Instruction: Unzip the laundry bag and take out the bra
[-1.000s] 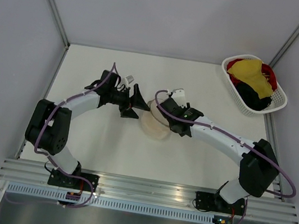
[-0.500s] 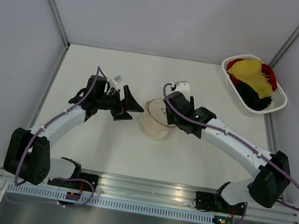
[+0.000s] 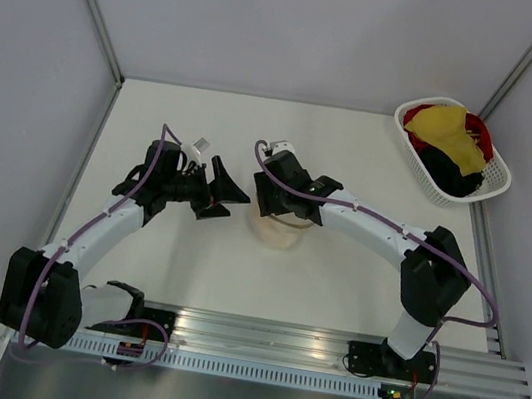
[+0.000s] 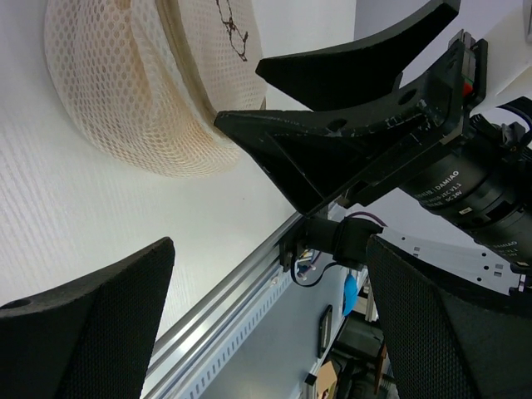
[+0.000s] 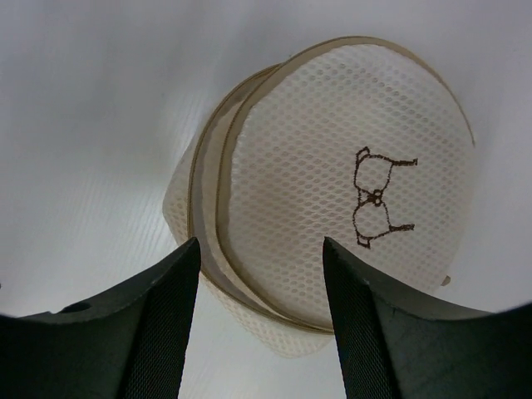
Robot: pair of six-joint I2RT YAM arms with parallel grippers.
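Desk: a plain white desk (image 3: 165, 265) with grey walls on three sides and a metal rail along its near edge.
Laundry bag: a small dome-shaped pouch of translucent white mesh (image 5: 332, 191), lying about the middle of the desk. Its round disc panel, printed with a little dark bra outline, faces up and is tilted. A beige band runs round the rim. I cannot tell from here whether the zip is open or closed.
Bra: only a peach-beige tint shows through the mesh, and no shape can be made out.
Right pincer: the black two-finger pincer (image 3: 268, 200) hangs over the left part of the pouch, pointing down at it. Its fingers (image 5: 158, 324) are parted and released, with the mesh seen past the gap and nothing clasped.
Left pincer: the other black pincer (image 3: 229, 194) is raised, just beside the pouch's left side and pointing toward it. It is spread wide and holds nothing, and the pouch lies ahead of its fingers, not between them.
Basket: a white plastic lattice basket (image 3: 497, 180) at the far right corner of the desk, well apart from the pouch, heaped with yellow, red and black clothes.
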